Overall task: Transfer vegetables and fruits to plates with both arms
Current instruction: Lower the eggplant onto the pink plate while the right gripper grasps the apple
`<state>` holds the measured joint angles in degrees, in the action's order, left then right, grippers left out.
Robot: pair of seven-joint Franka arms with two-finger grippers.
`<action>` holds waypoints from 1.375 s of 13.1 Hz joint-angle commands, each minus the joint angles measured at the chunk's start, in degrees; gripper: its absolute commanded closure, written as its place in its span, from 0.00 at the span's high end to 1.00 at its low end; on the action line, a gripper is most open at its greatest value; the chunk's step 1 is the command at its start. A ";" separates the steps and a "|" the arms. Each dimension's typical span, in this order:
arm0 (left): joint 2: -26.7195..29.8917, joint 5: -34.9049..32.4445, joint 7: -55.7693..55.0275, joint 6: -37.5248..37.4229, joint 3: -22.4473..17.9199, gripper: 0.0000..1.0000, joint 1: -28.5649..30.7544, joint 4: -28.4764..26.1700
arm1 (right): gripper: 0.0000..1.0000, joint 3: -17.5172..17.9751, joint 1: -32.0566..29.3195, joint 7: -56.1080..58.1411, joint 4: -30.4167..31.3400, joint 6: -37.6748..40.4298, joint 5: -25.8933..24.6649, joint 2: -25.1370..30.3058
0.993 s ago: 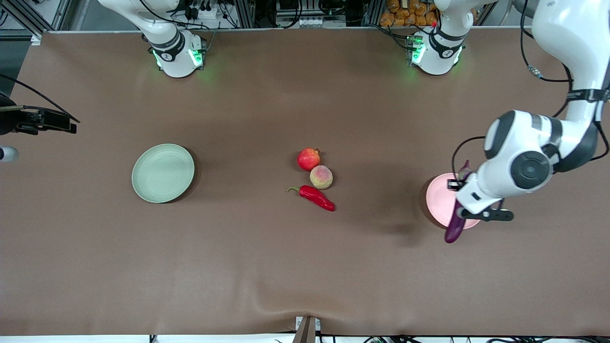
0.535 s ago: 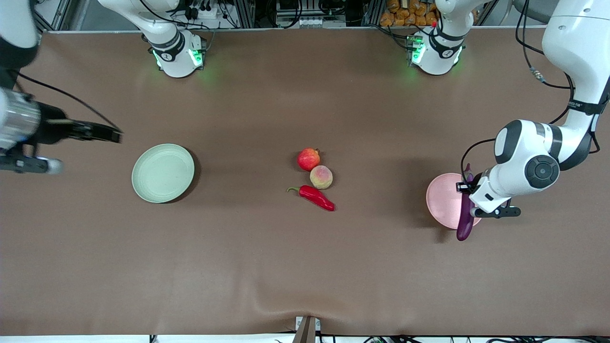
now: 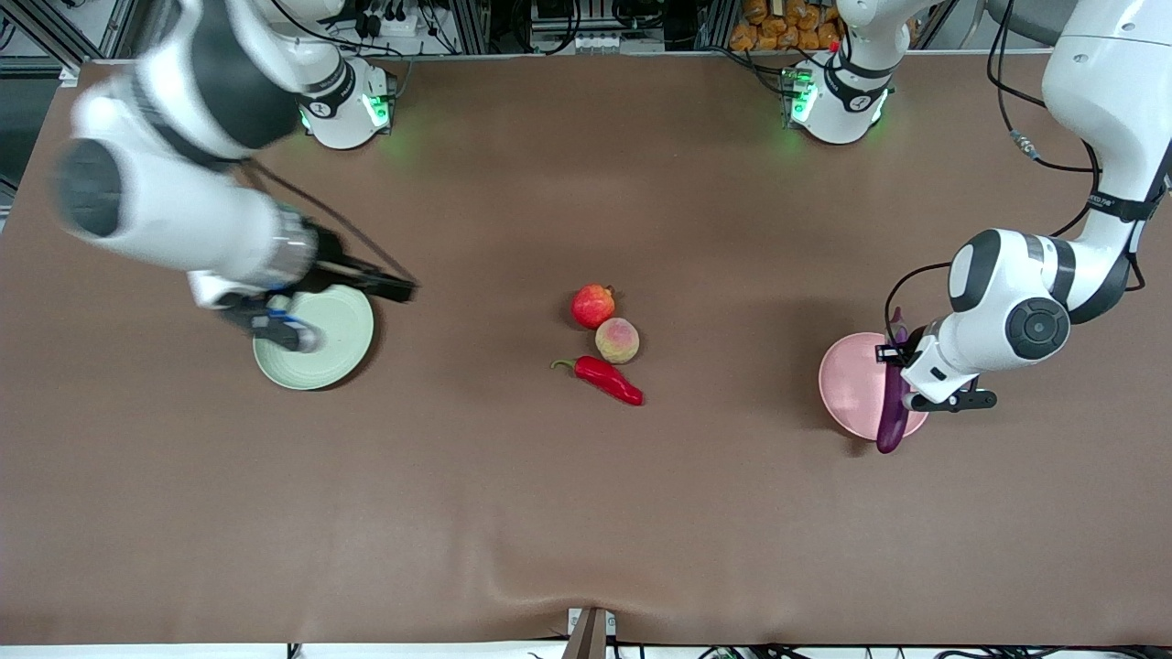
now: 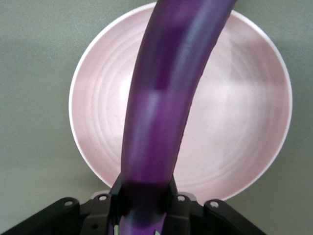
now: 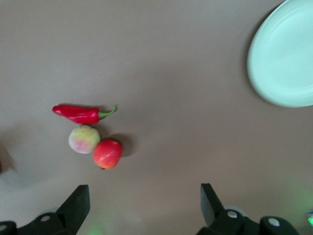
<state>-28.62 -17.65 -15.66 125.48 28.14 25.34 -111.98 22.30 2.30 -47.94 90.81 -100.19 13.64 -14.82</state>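
My left gripper [image 3: 902,380] is shut on the purple eggplant [image 3: 891,421] and holds it over the pale pink plate [image 3: 847,384]. In the left wrist view the eggplant [image 4: 161,98] runs out from between the fingers [image 4: 144,196] across the plate [image 4: 234,127]. My right gripper [image 3: 389,291] is open and empty, over the table beside the pale green plate [image 3: 339,352]. The red pomegranate [image 3: 593,306], the peach [image 3: 617,340] and the red chili [image 3: 606,379] lie together mid-table. The right wrist view shows the open gripper [image 5: 144,205], the chili [image 5: 83,113], the peach [image 5: 84,139], the pomegranate [image 5: 107,153] and the green plate [image 5: 283,58].
The brown table cover [image 3: 586,513] is bare nearer the front camera. The two arm bases [image 3: 343,105] stand lit green at the table's edge farthest from the front camera. The right arm's forearm [image 3: 174,215] hangs above the green plate's end of the table.
The right arm has swung in from its end of the table to over the green plate. The left gripper has shifted the eggplant slightly over the pink plate.
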 commanded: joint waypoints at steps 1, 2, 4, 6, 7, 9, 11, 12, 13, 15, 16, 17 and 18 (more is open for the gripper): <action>-1.00 0.60 -0.17 2.92 0.69 0.00 1.64 -0.70 | 1.00 4.05 2.78 -10.21 4.20 -9.29 0.25 -3.09; -1.18 0.43 -0.08 3.71 0.69 0.00 1.73 -0.52 | 1.00 4.50 4.97 -13.99 4.03 -11.94 -1.15 -5.54; -2.93 0.25 0.54 7.04 0.69 0.00 1.81 -0.61 | 1.00 4.51 10.76 -20.50 4.03 -18.26 -5.62 -10.28; -3.64 0.25 0.71 8.55 0.60 0.00 1.81 -0.61 | 1.00 4.42 15.26 -26.83 3.94 -24.50 -11.06 -15.21; -3.64 0.25 0.80 8.55 0.60 0.00 1.81 -0.61 | 1.00 4.42 17.19 -29.21 3.77 -26.62 -13.70 -17.58; -3.55 0.16 0.98 8.55 0.60 0.00 1.81 -0.61 | 1.00 4.33 19.40 -31.34 3.59 -27.87 -18.10 -20.15; -3.55 -0.28 0.98 8.55 0.60 0.00 1.90 -0.61 | 1.00 4.07 21.24 -31.43 3.59 -29.27 -19.17 -21.73; -3.55 -0.28 0.98 8.64 0.60 0.00 1.90 -0.52 | 1.00 3.54 21.86 -31.43 3.59 -30.84 -20.05 -22.35; -3.55 -0.28 0.98 8.55 0.60 0.00 1.90 -0.52 | 1.00 3.28 22.22 -31.43 3.59 -32.43 -20.93 -23.31; -3.55 -0.28 0.98 8.55 0.60 0.34 1.90 -0.52 | 1.00 3.01 23.09 -31.52 3.50 -34.28 -22.16 -24.81; -3.55 -0.28 0.89 8.55 0.60 0.73 1.90 -0.52 | 1.00 2.32 23.80 -31.52 3.50 -34.72 -22.43 -25.25; -3.47 -0.37 0.98 8.55 0.60 1.00 1.90 -0.61 | 1.00 1.44 24.85 -31.52 3.50 -34.81 -22.52 -25.34; -3.38 -0.28 0.80 8.47 0.60 1.00 1.82 -0.61 | 1.00 0.56 25.64 -31.52 3.50 -34.90 -22.52 -25.43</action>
<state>-32.49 -17.68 -15.23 133.58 28.14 26.49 -112.32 24.84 25.54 -78.25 95.70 -134.80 -7.17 -39.38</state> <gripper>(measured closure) 0.507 0.000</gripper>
